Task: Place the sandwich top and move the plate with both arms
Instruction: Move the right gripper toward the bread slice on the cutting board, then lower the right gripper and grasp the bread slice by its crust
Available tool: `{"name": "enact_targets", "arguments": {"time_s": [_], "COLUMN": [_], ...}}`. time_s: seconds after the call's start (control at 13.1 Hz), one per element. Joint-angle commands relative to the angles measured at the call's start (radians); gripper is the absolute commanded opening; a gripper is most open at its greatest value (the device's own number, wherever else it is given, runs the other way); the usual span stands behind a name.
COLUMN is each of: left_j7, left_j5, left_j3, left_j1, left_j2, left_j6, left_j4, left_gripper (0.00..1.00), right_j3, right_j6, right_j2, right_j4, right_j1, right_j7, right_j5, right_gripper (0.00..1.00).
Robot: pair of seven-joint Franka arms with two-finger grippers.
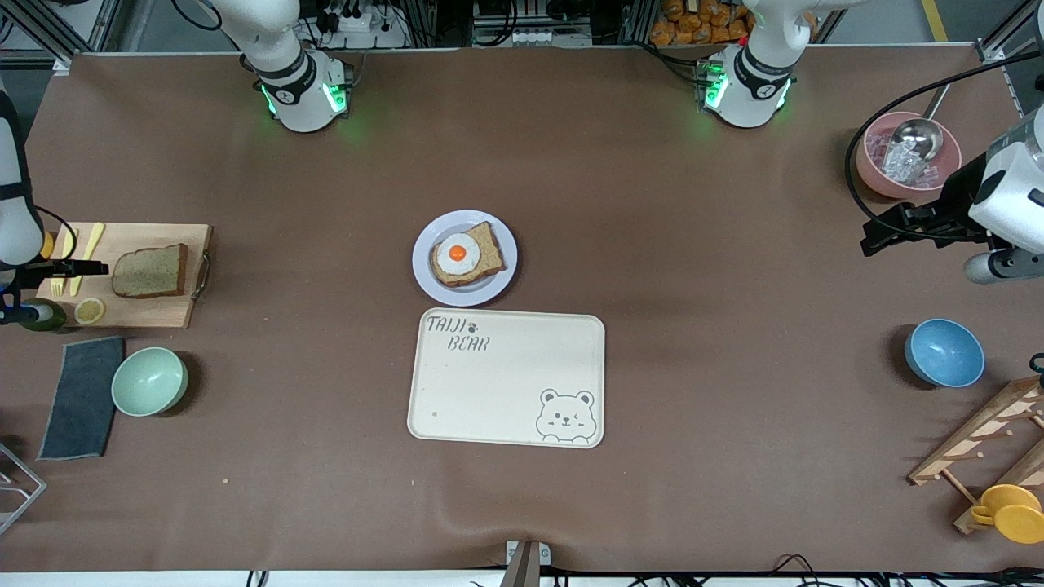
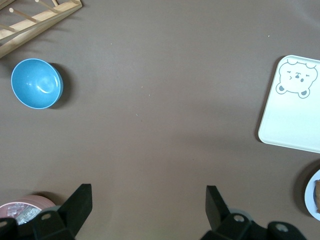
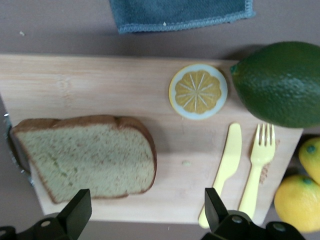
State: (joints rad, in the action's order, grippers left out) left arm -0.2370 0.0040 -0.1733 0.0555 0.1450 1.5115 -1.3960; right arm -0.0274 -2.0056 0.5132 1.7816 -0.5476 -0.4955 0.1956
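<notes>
The sandwich top (image 1: pixel 150 271), a plain brown slice, lies on a wooden cutting board (image 1: pixel 143 314) at the right arm's end of the table; it also shows in the right wrist view (image 3: pixel 87 157). My right gripper (image 1: pixel 86 267) (image 3: pixel 147 212) is open and empty, up over the board's end beside the slice. The plate (image 1: pixel 424 273) sits mid-table and holds a bread slice with a fried egg (image 1: pixel 466 254); its rim shows in the left wrist view (image 2: pixel 311 197). My left gripper (image 1: pixel 877 236) (image 2: pixel 149 210) is open and empty over bare table at the left arm's end.
A cream bear-print tray (image 1: pixel 506 379) lies just nearer the camera than the plate. On the board are a lemon slice (image 3: pixel 198 91), yellow knife (image 3: pixel 225 165) and fork (image 3: pixel 257 165), with an avocado (image 3: pixel 280 82) beside it. A green bowl (image 1: pixel 149 381), grey cloth (image 1: pixel 81 397), blue bowl (image 1: pixel 944 352), pink bowl (image 1: pixel 877 175) and wooden rack (image 1: pixel 979 444) stand around.
</notes>
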Motion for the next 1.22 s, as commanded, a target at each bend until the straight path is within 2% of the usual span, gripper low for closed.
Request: {"name": "enact_targets", "arguments": {"time_s": [0.0,0.61,1.15], "left_j7": [0.001,0.001,0.001], "left_j5": [0.017,0.018,0.018], "left_j3": [-0.003,-0.003,-0.003], "left_j1": [0.001,-0.002,0.001], "left_j2": [-0.008,-0.008,-0.008], "left_j6": [-0.01,-0.01,-0.01], "left_j4": [0.003,0.002,0.002], "left_gripper": [1.0,1.0,1.0], "right_j3": [0.024,0.023,0.021], "right_j6": [-0.097,-0.157,-0.177], "right_j2": [-0.064,-0.042,-0.01], "right_j4": [0.133,0.154,0.153], "right_j1": [-0.048,-0.08,-0.083], "right_j7": [-0.038,-0.055,-0.066], "right_j5": [-0.024,-0.116,-0.119], "right_gripper": [1.0,1.0,1.0]}}
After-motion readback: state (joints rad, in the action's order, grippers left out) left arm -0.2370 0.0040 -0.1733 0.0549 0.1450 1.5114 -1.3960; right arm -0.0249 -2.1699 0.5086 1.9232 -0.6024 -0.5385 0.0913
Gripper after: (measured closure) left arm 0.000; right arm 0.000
